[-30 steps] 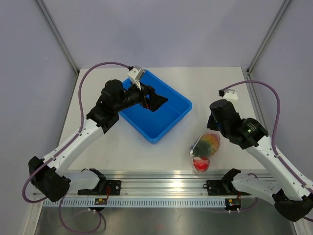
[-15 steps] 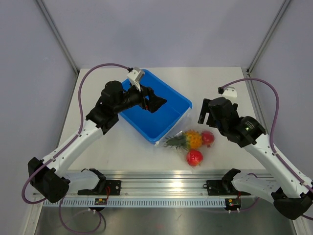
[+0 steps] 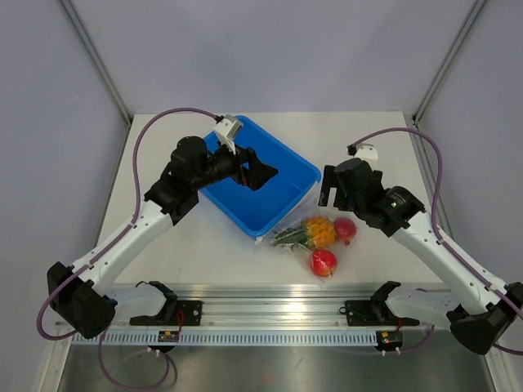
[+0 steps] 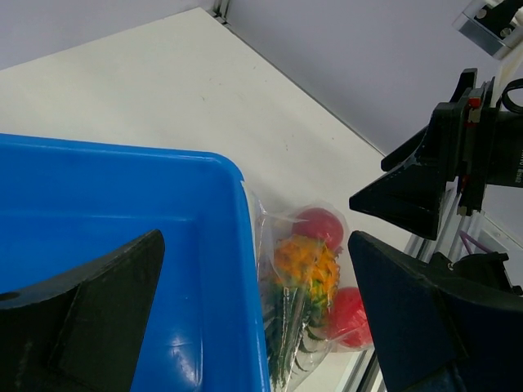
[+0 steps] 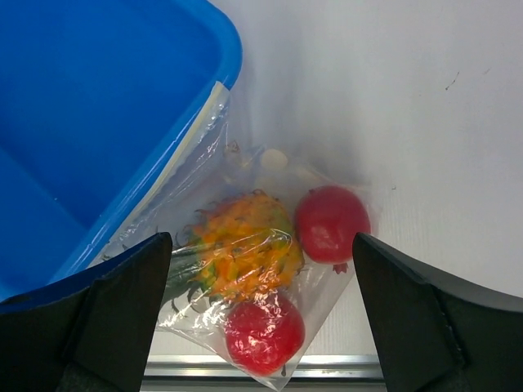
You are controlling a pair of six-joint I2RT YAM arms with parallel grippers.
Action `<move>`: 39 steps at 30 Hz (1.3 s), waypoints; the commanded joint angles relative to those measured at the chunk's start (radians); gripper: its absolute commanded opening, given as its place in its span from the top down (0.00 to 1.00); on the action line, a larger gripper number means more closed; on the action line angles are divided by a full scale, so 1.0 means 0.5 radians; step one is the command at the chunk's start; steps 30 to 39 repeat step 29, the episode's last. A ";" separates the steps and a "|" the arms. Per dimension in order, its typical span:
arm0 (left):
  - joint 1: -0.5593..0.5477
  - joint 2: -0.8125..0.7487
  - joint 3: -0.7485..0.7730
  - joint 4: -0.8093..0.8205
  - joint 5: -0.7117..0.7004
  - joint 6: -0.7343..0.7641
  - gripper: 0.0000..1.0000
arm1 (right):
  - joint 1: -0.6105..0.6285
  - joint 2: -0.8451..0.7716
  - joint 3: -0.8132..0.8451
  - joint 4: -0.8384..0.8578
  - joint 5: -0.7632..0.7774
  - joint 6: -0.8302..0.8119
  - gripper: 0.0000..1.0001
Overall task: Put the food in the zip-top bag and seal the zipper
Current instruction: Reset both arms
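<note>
The zip-top bag (image 5: 245,167) lies flat on the table, with one edge leaning on the blue tray's near-right rim. Inside it is the food: an orange pineapple (image 3: 319,232) with its green crown toward the tray, and two red fruits (image 3: 345,229) (image 3: 324,261). A pale strip on the bag's edge by the rim looks like the zipper (image 5: 196,131); whether it is sealed I cannot tell. My right gripper (image 3: 329,188) hangs open above the bag, touching nothing. My left gripper (image 3: 263,170) is open over the tray and holds nothing.
The blue tray (image 3: 270,196) sits at an angle in the middle of the table, with the bag against its side. A metal rail (image 3: 270,309) runs along the table's near edge, just in front of the lower red fruit.
My right gripper opened and let go of the bag. The bag fell from upright near the rail to flat against the tray, and the right arm shifted left. The left arm stayed put.
</note>
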 commanded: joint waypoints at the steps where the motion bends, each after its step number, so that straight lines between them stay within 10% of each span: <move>1: 0.002 -0.054 -0.013 0.038 -0.023 0.005 0.01 | 0.007 -0.025 -0.023 0.099 0.029 -0.009 0.01; 39: 0.002 -0.208 -0.108 -0.134 -0.198 0.042 0.01 | 0.007 -0.387 -0.302 -0.205 0.646 0.598 0.00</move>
